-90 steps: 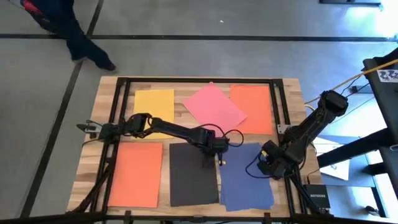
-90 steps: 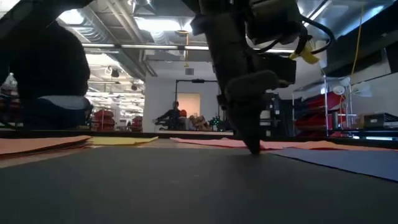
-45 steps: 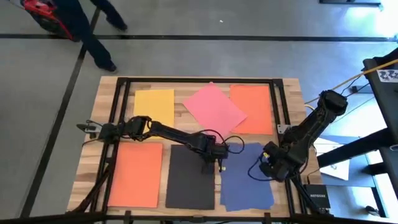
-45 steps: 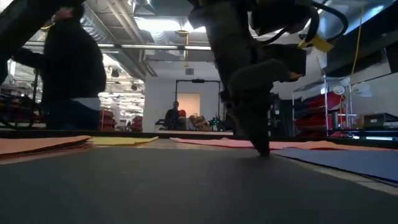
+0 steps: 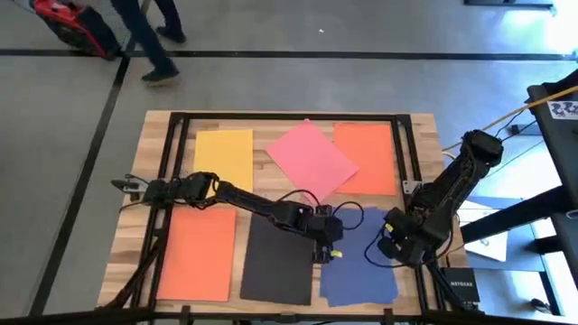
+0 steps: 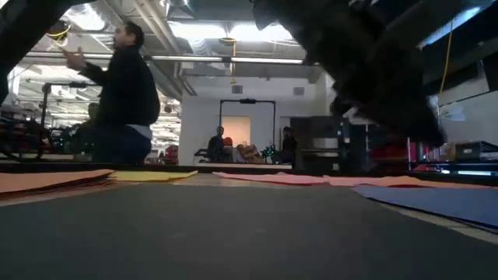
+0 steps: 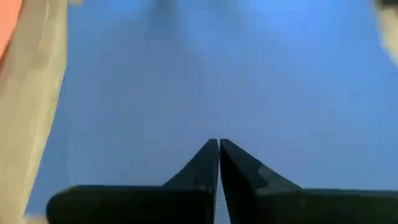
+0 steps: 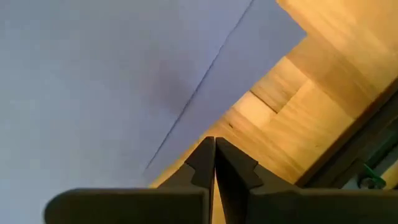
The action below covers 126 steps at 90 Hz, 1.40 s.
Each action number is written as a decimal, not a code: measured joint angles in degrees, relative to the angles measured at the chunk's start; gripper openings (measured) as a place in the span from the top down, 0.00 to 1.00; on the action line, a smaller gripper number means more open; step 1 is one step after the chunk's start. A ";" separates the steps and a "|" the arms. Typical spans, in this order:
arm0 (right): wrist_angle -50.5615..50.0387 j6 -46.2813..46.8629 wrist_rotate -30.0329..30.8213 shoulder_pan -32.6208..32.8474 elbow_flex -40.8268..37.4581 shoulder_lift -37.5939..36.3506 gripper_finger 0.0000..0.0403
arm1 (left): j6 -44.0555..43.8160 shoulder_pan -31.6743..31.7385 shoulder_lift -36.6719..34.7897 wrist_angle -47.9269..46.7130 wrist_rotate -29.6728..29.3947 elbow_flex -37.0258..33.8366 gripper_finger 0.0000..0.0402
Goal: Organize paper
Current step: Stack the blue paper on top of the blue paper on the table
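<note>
Coloured paper sheets, thin, flat and rectangular, cover the wooden tabletop (image 5: 262, 158) in two rows in the high view. Upper row: a yellow sheet (image 5: 224, 153) at the left, a pink sheet (image 5: 310, 156) rotated at centre and overlapping an orange sheet (image 5: 368, 157) at the right. Lower row: a second orange sheet (image 5: 196, 252) at lower left, a black sheet (image 5: 278, 263) at lower centre, and a dark blue sheet (image 5: 358, 263) at lower right, its near edge just beside the black one.

The left gripper (image 5: 322, 246) is positioned at the boundary between the black and dark blue sheets; its fingers (image 7: 205, 163) are pressed together over the blue surface. The right gripper (image 5: 395, 246) sits at the right edge of the dark blue sheet, its fingers (image 8: 202, 163) likewise clenched on nothing.

Compared with one second ago, the left gripper is lower in the frame, and the black sheet has stayed in place. A person (image 5: 149, 36) at the upper left has walked further up the frame.
</note>
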 joint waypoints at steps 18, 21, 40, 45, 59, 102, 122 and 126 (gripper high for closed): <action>0.12 -1.12 0.27 0.00 0.00 0.00 1.00 | -0.39 -0.86 0.00 4.67 -1.89 -0.02 1.00; 0.25 -1.26 0.51 0.00 0.00 0.00 1.00 | -0.60 -0.96 0.00 6.43 -2.45 -0.05 1.00; 1.17 -1.56 1.55 -0.02 0.00 0.00 1.00 | -1.66 -1.08 -0.13 25.81 -3.28 -4.29 1.00; 1.51 -1.71 1.55 -0.02 0.00 0.00 1.00 | -1.60 -1.01 -0.39 29.13 -3.30 -5.60 1.00; 1.73 -2.79 1.57 0.00 0.00 0.00 1.00 | 1.84 -0.96 -4.43 35.41 -5.20 -11.89 1.00; 2.60 -4.16 2.44 -0.04 0.02 0.04 1.00 | 1.44 0.48 -29.73 52.93 -6.70 -49.45 1.00; 4.85 -5.99 2.75 -0.13 0.02 0.02 1.00 | -2.76 -0.13 -35.71 52.63 -6.67 -57.37 1.00; 5.25 -6.43 2.91 -0.13 0.02 0.02 1.00 | -4.31 -0.13 -35.79 51.87 -5.91 -57.61 1.00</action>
